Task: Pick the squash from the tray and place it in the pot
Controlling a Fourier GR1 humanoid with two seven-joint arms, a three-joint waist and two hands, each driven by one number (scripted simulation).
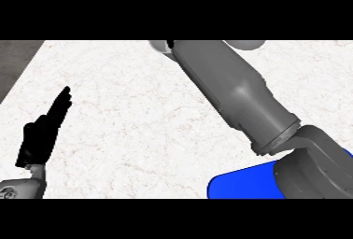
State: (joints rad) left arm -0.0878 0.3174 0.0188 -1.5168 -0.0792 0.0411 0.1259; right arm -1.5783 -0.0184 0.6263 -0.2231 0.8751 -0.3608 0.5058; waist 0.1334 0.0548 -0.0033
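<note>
Grey and bulky, the right forearm [234, 88] fills the middle of the head view, running from about 5 o'clock up toward 12 o'clock. Its hand is hidden past the upper edge, so whether it is wide or closed cannot be told. Beside the arm's upper end, a pale grey rounded shape [250, 44] peeks out at 1 o'clock; what it is cannot be told. At 5 o'clock a blue tray [241, 184] shows one corner under the arm. Squash and its long axis are not visible. At 8 o'clock the left hand [43, 135] rests over the white marbled desk [131, 121], fingers straight, pointing toward 1 o'clock.
</note>
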